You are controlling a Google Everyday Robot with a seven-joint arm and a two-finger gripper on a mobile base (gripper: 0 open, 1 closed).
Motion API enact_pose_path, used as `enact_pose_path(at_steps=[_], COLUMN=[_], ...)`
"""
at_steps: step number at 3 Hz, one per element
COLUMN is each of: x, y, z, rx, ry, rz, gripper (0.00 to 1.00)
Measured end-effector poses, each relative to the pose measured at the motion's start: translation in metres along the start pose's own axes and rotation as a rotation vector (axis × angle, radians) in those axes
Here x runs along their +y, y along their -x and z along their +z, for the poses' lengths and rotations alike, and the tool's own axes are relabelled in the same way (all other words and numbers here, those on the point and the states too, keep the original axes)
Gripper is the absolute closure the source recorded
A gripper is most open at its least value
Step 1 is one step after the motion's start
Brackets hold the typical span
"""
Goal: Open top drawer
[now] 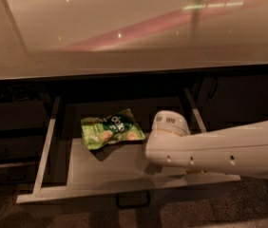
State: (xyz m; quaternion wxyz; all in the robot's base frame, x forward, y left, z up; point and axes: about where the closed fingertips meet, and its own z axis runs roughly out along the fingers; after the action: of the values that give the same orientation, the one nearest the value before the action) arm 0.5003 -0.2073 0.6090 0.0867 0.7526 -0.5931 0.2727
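The top drawer (100,193) is pulled well out from under the counter, showing its pale grey top edge and shallow grey tray (105,167). Its small dark bar handle (133,200) shows below the middle of the front edge. A green snack bag (111,129) lies in the tray towards the back. My white arm (210,148) reaches in from the right over the drawer's right half. The gripper is under the arm's end, at the drawer's front right edge, hidden by the arm.
A glossy beige countertop (124,27) overhangs the drawer. Dark cabinet fronts stand to the left (10,127) and right (238,99) of the opening. Brownish floor (77,217) lies in front of the drawer.
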Motion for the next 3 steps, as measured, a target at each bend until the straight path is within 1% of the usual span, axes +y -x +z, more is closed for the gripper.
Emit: enact_pose_path(at_steps=[1,2,3], x=[0.032,0.058,0.058], y=[0.006,0.005,0.005], z=[0.004,0.005,0.005], rx=[0.068,0.154,0.154], ry=[0.048,0.092,0.092], rz=[-0.028,-0.045,-0.045], gripper=[0.0,0.0,0.0])
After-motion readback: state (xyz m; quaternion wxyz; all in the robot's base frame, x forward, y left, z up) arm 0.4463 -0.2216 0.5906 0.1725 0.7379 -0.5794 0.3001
